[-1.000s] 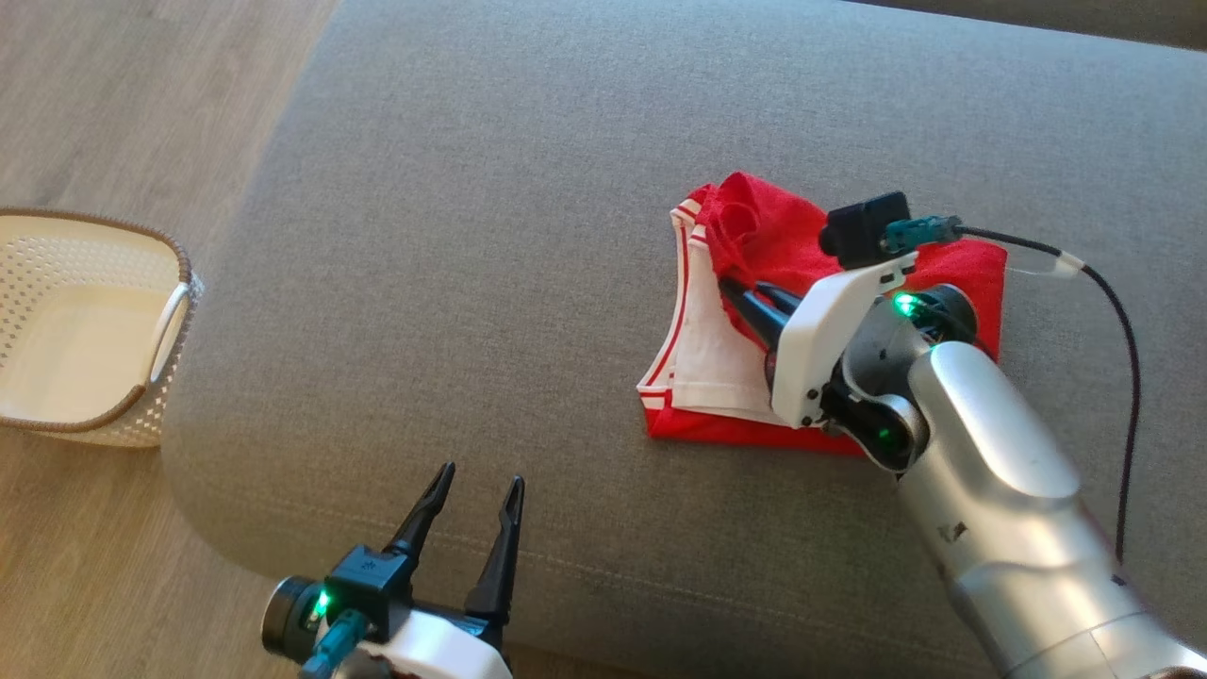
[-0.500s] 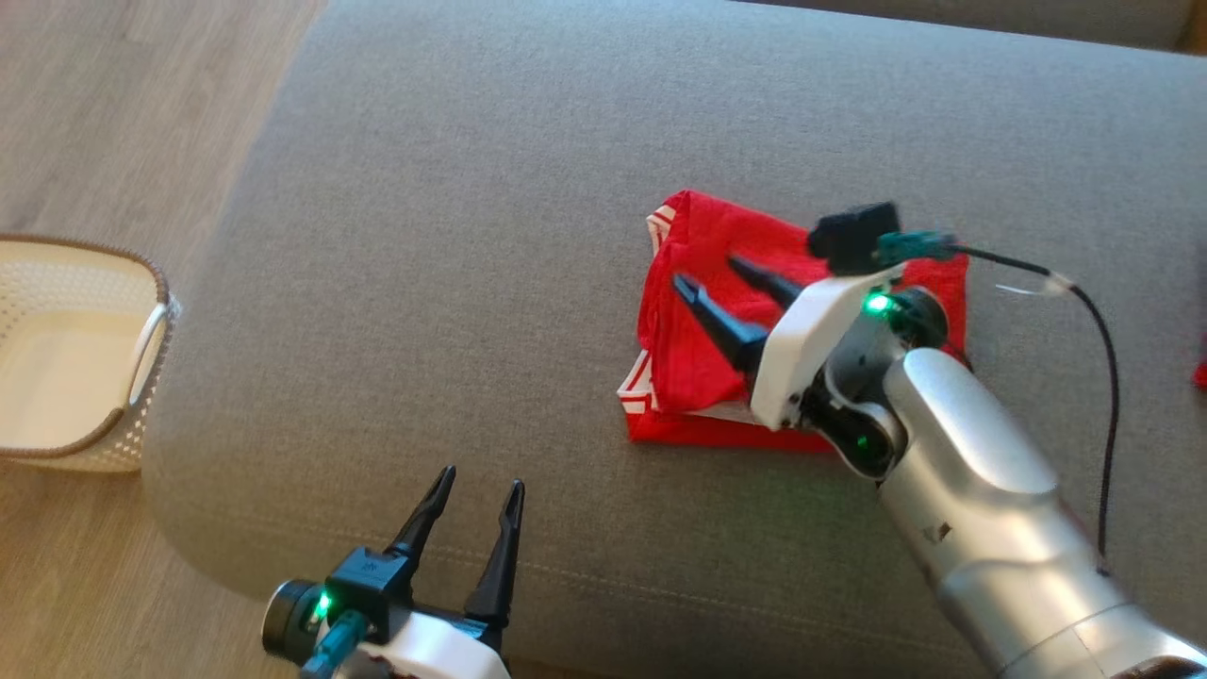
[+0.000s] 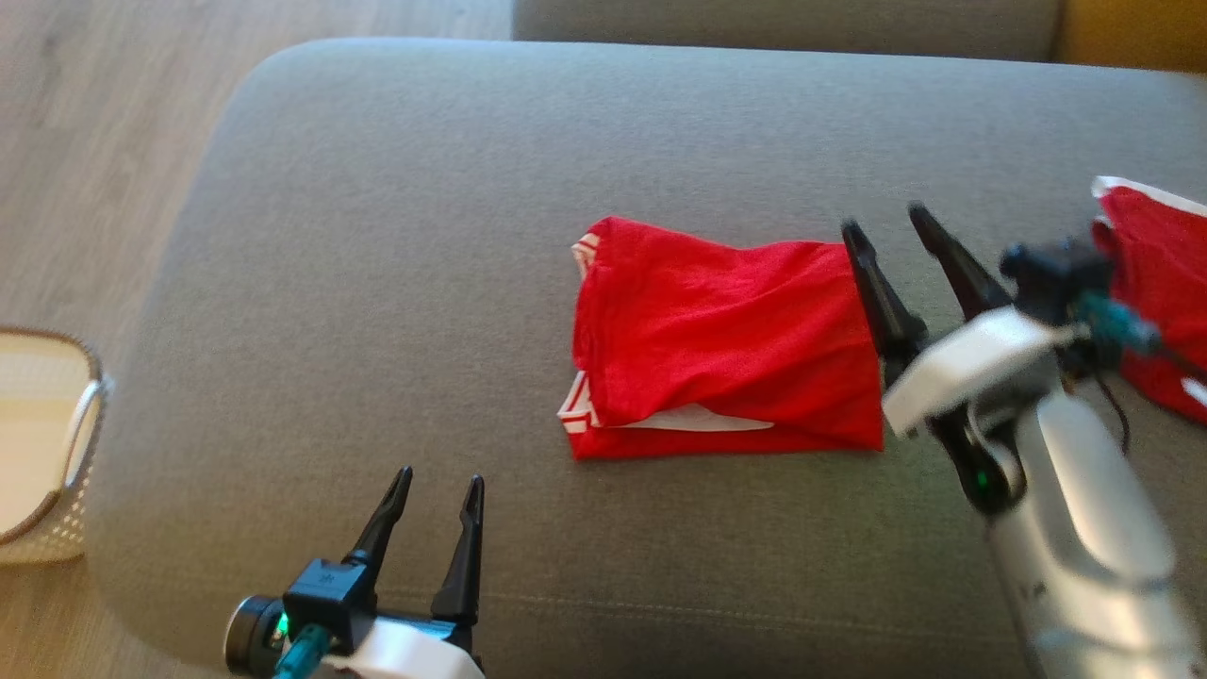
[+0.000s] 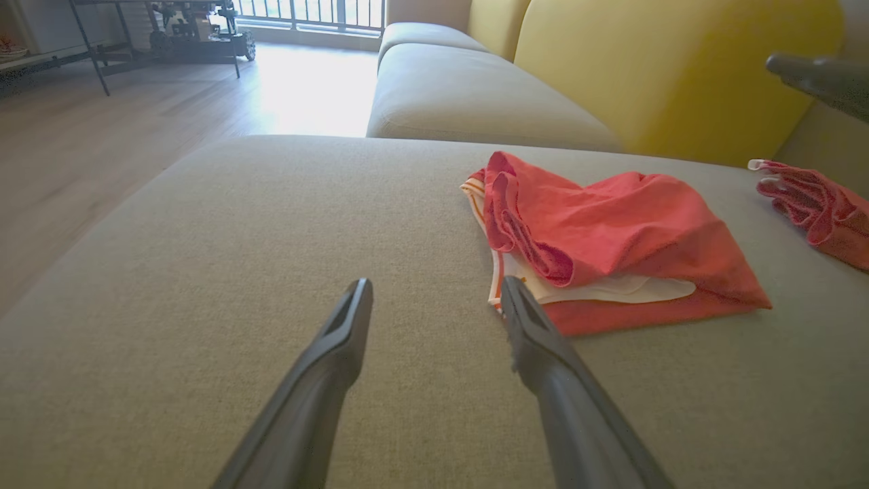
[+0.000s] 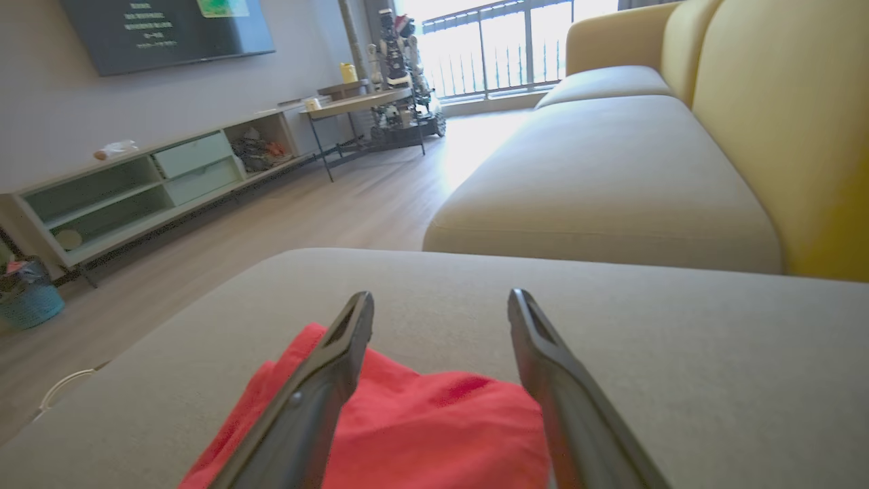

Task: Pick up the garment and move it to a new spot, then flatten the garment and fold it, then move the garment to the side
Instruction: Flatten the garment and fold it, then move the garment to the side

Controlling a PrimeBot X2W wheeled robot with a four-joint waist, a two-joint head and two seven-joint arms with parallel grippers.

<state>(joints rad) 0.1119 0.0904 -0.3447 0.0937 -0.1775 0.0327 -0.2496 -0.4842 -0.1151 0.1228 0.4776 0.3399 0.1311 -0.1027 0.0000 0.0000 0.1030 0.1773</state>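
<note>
A red garment (image 3: 721, 335) with white striped trim lies folded on the grey sofa cushion (image 3: 396, 283); it also appears in the left wrist view (image 4: 611, 231) and under the fingers in the right wrist view (image 5: 434, 435). My right gripper (image 3: 886, 222) is open, raised at the garment's right edge, holding nothing. My left gripper (image 3: 436, 483) is open near the cushion's front edge, well to the left of the garment, and its fingers (image 4: 339, 339) frame bare cushion.
A second red cloth (image 3: 1155, 273) lies at the far right of the cushion, also in the left wrist view (image 4: 815, 207). A white woven basket (image 3: 42, 443) stands on the wooden floor at the left. Yellow sofa backrests (image 5: 781, 122) rise behind.
My right gripper let go of the red top layer, which now lies folded over the white part, then opened and pulled back to the right. The head camera has shifted.
</note>
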